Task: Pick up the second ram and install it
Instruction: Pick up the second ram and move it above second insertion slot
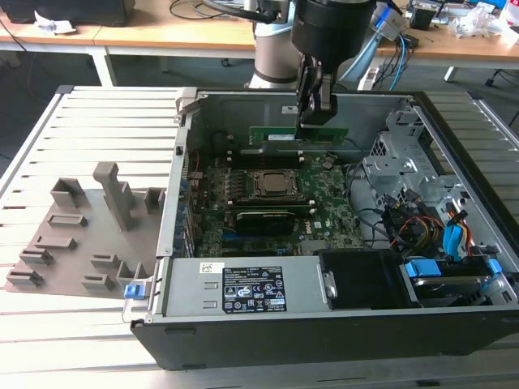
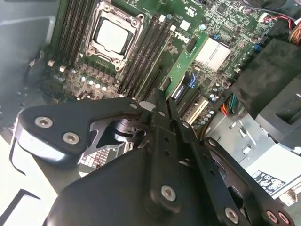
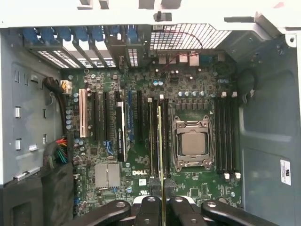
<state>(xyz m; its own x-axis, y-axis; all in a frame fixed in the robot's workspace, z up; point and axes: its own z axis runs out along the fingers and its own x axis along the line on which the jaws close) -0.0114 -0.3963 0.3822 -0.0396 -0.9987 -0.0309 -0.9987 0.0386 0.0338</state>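
Observation:
My gripper (image 1: 311,120) hangs inside the open computer case, shut on the second ram (image 1: 298,134), a narrow green stick held level above the motherboard's far side. In the first wrist view the second ram (image 3: 160,141) appears edge-on, clamped between the fingertips (image 3: 153,182). It hovers over the black memory slots (image 3: 153,136) beside the processor socket (image 3: 190,143). In the second wrist view the gripper (image 2: 162,96) pinches the middle of the second ram (image 2: 186,61), which sticks out past the socket (image 2: 113,35). Whether it touches a slot I cannot tell.
The black expansion card (image 1: 259,219) sits in front of the socket. Cables and drive bays (image 1: 438,219) crowd the case at the exterior view's right. A grey fixture tray (image 1: 81,235) with upright blocks lies outside the case at the left. More memory slots (image 3: 226,136) flank the socket.

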